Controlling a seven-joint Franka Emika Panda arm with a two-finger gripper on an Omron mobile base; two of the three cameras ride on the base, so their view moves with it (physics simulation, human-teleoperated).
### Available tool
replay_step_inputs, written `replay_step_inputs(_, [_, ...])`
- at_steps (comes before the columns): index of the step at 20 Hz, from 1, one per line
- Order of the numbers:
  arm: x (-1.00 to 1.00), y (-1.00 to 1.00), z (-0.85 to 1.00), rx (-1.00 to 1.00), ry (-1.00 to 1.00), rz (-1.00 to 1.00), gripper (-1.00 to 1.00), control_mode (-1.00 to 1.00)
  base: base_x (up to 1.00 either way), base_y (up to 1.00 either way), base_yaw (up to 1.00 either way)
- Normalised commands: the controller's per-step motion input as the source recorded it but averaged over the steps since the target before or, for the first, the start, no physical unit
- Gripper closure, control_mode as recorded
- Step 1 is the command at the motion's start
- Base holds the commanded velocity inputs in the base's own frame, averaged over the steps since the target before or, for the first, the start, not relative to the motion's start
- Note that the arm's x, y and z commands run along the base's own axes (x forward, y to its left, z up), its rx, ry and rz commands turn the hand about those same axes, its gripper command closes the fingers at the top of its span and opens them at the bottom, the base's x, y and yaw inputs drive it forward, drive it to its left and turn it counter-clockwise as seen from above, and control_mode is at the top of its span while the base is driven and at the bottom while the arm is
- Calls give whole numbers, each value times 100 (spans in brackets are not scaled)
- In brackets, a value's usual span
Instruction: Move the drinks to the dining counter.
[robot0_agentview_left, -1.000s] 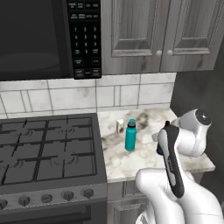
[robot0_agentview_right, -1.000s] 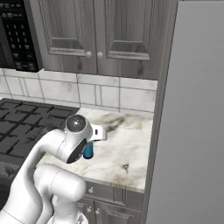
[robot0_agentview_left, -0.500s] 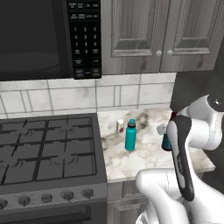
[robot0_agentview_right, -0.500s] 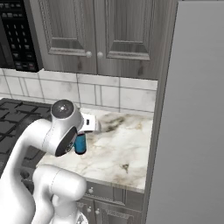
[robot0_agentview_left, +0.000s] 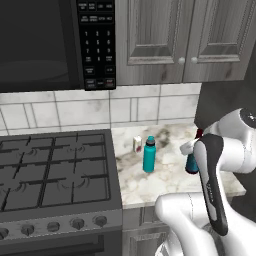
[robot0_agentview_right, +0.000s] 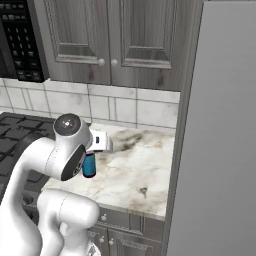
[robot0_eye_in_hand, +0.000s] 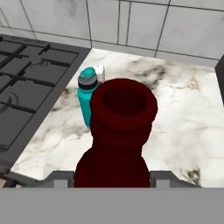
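At the left, a black stove (robot0_agentview_left: 55, 167) takes up the space beside a small marble worktop (robot0_agentview_left: 167, 172), with a microwave (robot0_agentview_left: 55, 42) hanging above it and grey cabinets (robot0_agentview_left: 185, 40) to the right of that. A tiled backsplash (robot0_agentview_left: 75, 107) runs along the wall behind both.

On the worktop, near its left edge and toward the back, a small pale can (robot0_agentview_left: 137, 144) stands upright. Just in front of it and slightly right, the teal bottle (robot0_agentview_left: 149, 155) stands upright too, close to the can; whether they touch cannot be told. In the hand view the teal bottle (robot0_eye_in_hand: 87, 98) and the can (robot0_eye_in_hand: 99, 72) show behind the neck of a brown-red bottle (robot0_eye_in_hand: 120, 135).

Further right, above the worktop's right part, the gripper (robot0_agentview_left: 192, 157) is closed on the brown-red bottle, whose blue label (robot0_agentview_left: 191, 162) shows below the hand and whose dark top peeks out above it. From the right base view the blue label (robot0_agentview_right: 89, 165) hangs under the gripper (robot0_agentview_right: 92, 150), above the worktop's left half. Whether the bottle's base rests on the marble cannot be told.

At the far right a tall grey panel (robot0_agentview_right: 215, 135) borders the worktop.
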Motion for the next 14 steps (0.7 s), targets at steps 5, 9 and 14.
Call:
replay_step_inputs(5, [0,0,0,0,0,0,100,100,-5,0,0])
replay_step_inputs(9, [0,0,0,0,0,0,100,100,-45,6,19])
replay_step_inputs(14, [0,0,0,0,0,0,100,100,-6,48,46])
